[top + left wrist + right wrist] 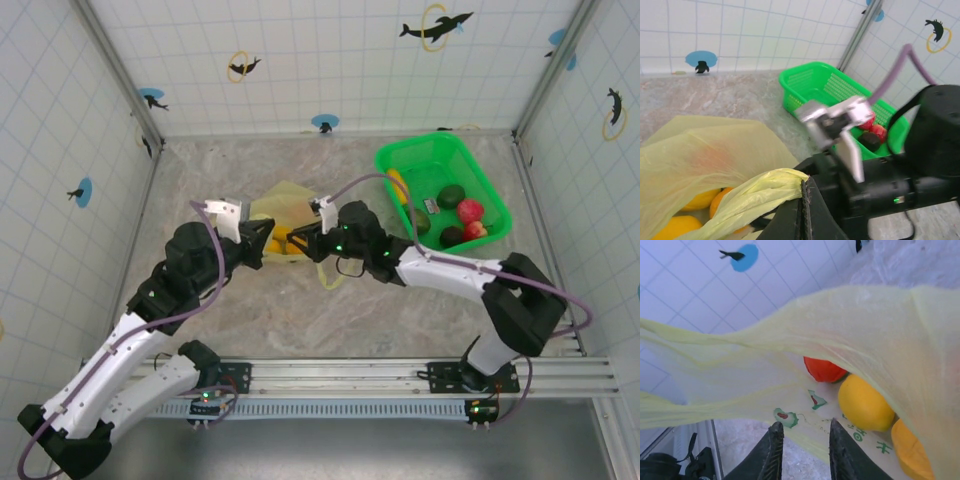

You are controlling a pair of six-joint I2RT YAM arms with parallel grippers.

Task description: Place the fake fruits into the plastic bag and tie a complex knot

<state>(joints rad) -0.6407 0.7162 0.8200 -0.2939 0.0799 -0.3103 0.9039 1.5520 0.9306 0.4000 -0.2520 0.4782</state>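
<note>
The pale yellow plastic bag (283, 205) lies mid-table between both arms. In the left wrist view my left gripper (804, 197) is shut on a bunched handle strip of the bag (765, 187); an orange fruit (719, 200) shows through the film. My right gripper (805, 425) is open at the bag's mouth, its fingertips (776, 429) just short of the printed lower film (805, 405). Inside lie a red fruit (824, 369), a yellow fruit (865, 402) and an orange one (912, 450). In the top view the left gripper (262, 247) and right gripper (306, 240) face each other at the bag's near edge.
A bright green tray (420, 155) stands at the back right, holding a dark green fruit (452, 195), red fruits (470, 211), a blackish one (452, 236) and a yellow piece (398, 184). Tiled walls close in the table on three sides.
</note>
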